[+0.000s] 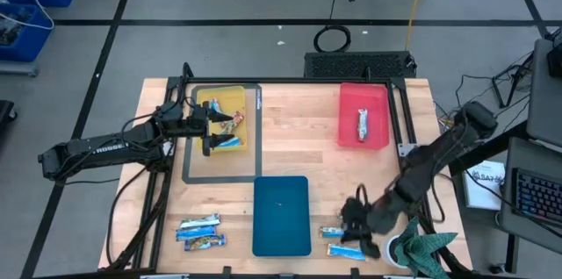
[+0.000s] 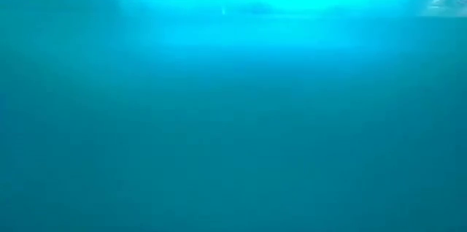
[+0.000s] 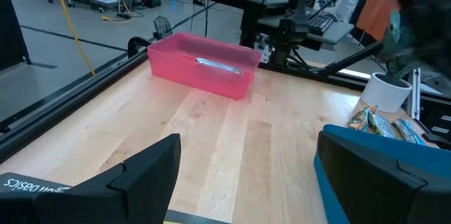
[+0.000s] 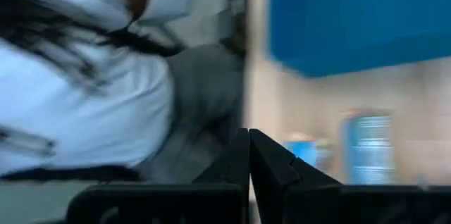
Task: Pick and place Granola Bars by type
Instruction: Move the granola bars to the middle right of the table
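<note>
Three granola bars, one multicoloured [image 1: 231, 121] and two blue-and-white [image 1: 228, 142], lie in the yellow tray [image 1: 221, 96]. My left gripper [image 1: 211, 128] hovers at that tray's left edge, open and empty [image 3: 246, 168]. A silvery bar [image 1: 362, 124] lies in the red tray [image 1: 363, 95]. Three bars [image 1: 198, 224] [image 1: 201, 240] lie on the table at the near left. Two blue-and-white bars [image 1: 332, 232] [image 1: 345, 251] lie near right. My right gripper [image 1: 353, 219] is just above them, its fingers shut with nothing between them [image 4: 248, 146].
A blue tray [image 1: 281, 215] lies at the near middle and fills the low view [image 2: 233, 115]. A white cup [image 1: 393, 249] and a green cloth [image 1: 428, 248] sit at the near right corner. A dark frame [image 1: 189, 174] rings the yellow tray.
</note>
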